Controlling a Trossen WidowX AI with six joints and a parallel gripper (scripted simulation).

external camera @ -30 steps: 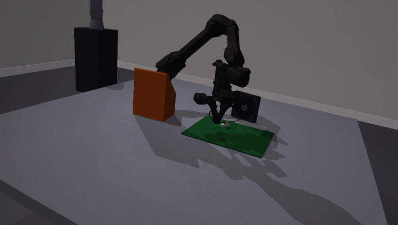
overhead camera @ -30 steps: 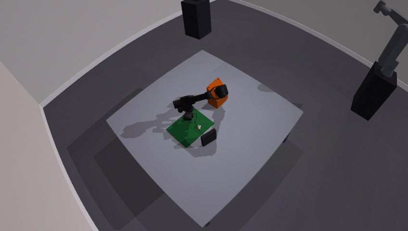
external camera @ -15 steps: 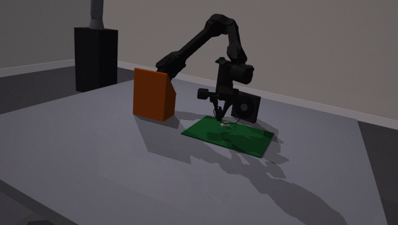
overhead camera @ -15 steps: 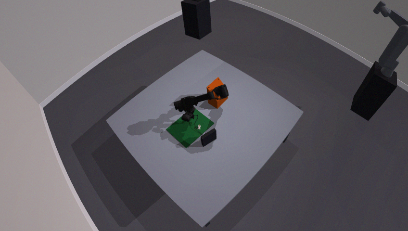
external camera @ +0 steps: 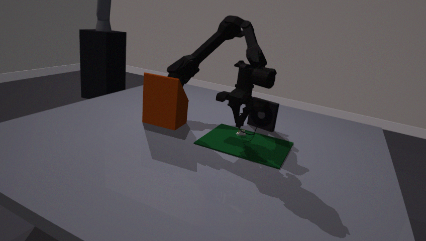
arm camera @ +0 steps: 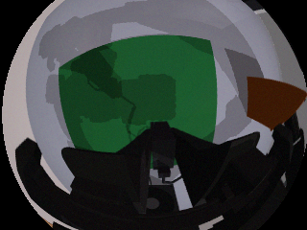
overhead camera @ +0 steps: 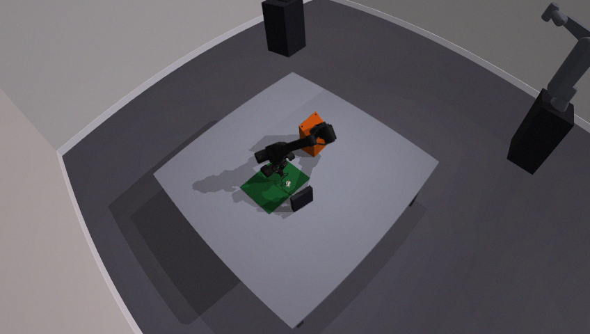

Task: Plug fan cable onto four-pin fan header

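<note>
We have the tool closed on the plug, fingers pointing down, tip over about the middle of the board. We can't tell if the tip and the pale four-pin header touch. The cable trails across the board. The fan stands close behind the tool, the orange block well off to one side. Open tabletop on the near side.

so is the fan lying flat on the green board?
No, in the exterior view the fan stands upright on the table just behind the green board, behind the gripper.
</note>
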